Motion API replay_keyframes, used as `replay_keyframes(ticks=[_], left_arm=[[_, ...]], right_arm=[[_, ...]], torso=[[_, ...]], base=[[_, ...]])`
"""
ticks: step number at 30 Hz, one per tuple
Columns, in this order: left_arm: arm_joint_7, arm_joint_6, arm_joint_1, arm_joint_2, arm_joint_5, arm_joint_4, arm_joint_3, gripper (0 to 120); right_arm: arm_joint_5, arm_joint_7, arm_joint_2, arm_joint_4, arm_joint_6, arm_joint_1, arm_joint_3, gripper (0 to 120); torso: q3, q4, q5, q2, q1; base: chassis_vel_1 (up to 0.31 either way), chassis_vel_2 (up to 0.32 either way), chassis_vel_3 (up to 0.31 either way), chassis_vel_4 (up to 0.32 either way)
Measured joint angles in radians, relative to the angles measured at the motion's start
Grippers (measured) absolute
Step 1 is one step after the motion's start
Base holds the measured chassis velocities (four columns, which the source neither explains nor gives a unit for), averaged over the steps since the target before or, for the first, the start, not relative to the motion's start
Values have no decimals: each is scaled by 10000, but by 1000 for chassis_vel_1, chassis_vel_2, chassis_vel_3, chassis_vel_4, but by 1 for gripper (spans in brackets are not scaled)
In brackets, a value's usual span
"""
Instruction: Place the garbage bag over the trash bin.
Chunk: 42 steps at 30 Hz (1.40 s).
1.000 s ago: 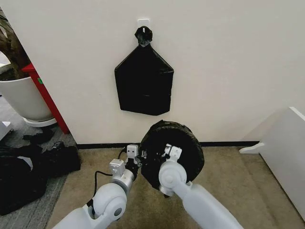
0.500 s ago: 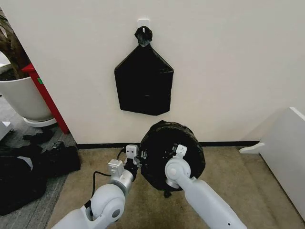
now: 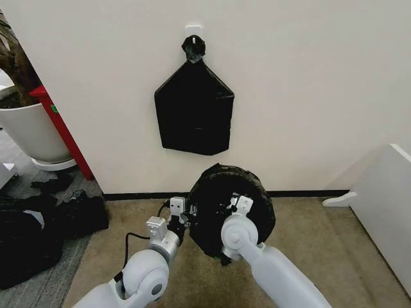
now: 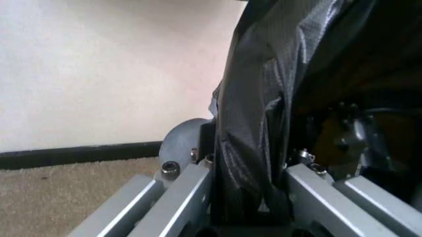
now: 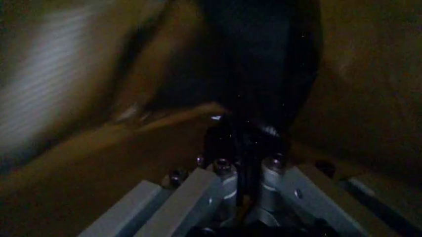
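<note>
Garbage bag is held open in the air, below the wall bundle. Left gripper is pinching its rim film; right gripper is clamping a dark fold inside. Judgement: keep tension even while stretching.

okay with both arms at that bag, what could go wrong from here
1. The left end effector pinches a stretched fold of the thin garbage bag; more pull might tear it.
2. The right end effector reaches inside the open garbage bag; withdrawing could drag the bag along.
</note>
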Motion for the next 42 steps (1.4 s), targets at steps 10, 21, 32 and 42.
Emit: replay_keyframes(ticks=[10,21,32,42], left_arm=[[71,-10,144,81,98,-73,-107,0],[136,12,125,248,139,-156,23,0],[278,139,383,319,83,-454,-23,0],[284,140,351,305,90,-319,-63,0]], right_arm=[[199,35,-182,768,43,-184,-64,0],[351,122,111,789,182,508,-464,0],[207,-294,421,-307,196,898,-325,0],[652,-37,302,563,226,871,-691,0]], torso=[[0,0,-1,0,0],[0,1,-1,0,0],[0,1,0,0,0],[0,-1,0,0,0]], base=[[0,0,0,0],[0,0,0,0],[0,0,0,0],[0,0,0,0]])
